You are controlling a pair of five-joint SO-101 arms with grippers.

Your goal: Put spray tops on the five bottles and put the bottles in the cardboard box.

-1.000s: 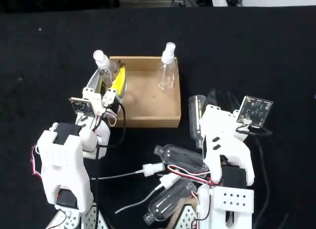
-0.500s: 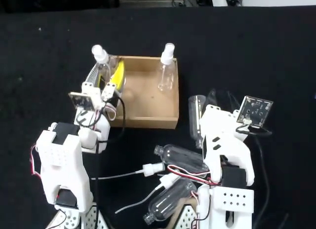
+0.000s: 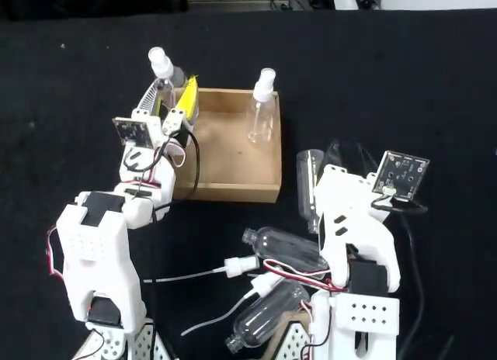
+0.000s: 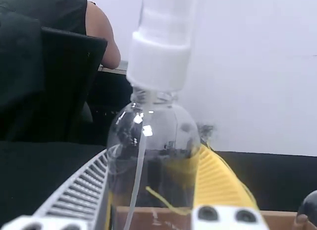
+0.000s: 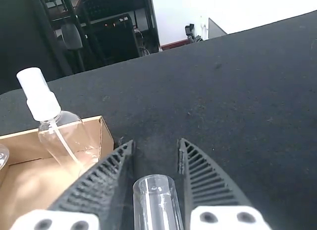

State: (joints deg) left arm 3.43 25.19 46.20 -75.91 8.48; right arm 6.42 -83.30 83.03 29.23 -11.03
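Note:
My left gripper [image 3: 174,90], one finger white and one yellow, is shut on a clear bottle [image 3: 165,87] with a white spray top [image 3: 160,63], held upright above the far left corner of the cardboard box [image 3: 225,154]. The left wrist view has that bottle [image 4: 153,141] between the fingers. A second topped bottle [image 3: 262,110] stands in the box's far right corner. Right of the box, my right gripper [image 3: 346,144] is part open around a topless bottle [image 3: 307,193], whose open neck [image 5: 154,193] sits between the black fingers [image 5: 111,165].
Two more topless bottles [image 3: 286,250] [image 3: 268,313] lie near the table's front, between the arm bases. Two loose spray tops [image 3: 241,264] [image 3: 264,283] with long tubes lie beside them. The table is covered in black cloth.
My left gripper has carried its topped bottle a little toward the far side, near the box's far left corner. The right arm has not moved.

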